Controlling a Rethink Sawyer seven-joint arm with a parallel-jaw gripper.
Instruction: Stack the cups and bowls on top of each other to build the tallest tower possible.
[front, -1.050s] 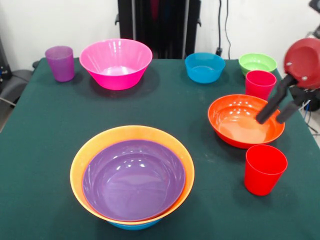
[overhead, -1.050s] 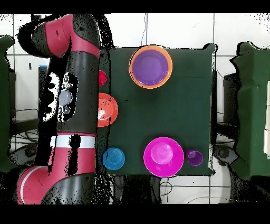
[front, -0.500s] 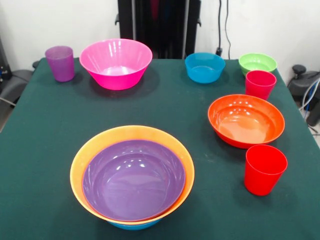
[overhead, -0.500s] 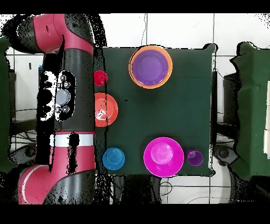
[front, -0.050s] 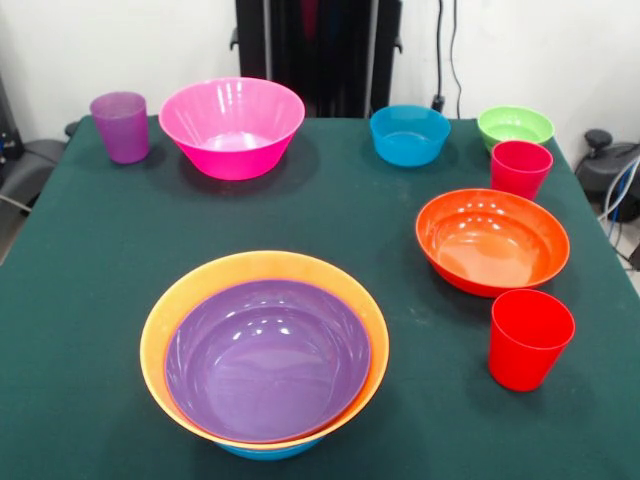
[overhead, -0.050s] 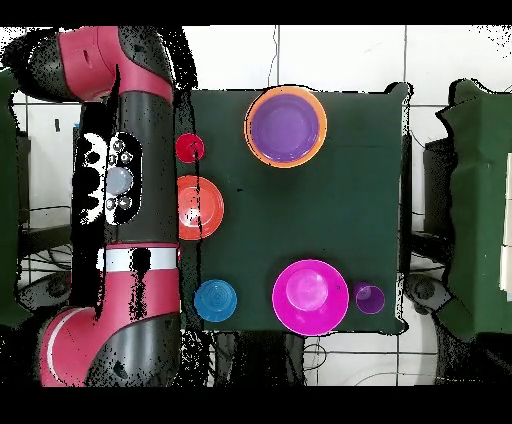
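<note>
Table (front, -0.050s: 330, 220) holds everything; the arm (overhead, -0.050s: 125, 190) lies beside it, gripper unseen, its state untellable. Tower (front, -0.050s: 265, 350), purple bowl nested in orange, sits nearest. Pink bowl (front, -0.050s: 232, 125), red-orange bowl (front, -0.050s: 492, 240), then cups (front, -0.050s: 530, 338) stand apart.

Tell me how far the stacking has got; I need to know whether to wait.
Done: the purple bowl sits in the orange bowl, over a blue bowl that peeks out underneath. In hand: untellable; the arm is beside the table and its gripper is out of sight. Left: the pink bowl, red-orange bowl, small blue bowl, green bowl, purple cup and two red cups.
</note>
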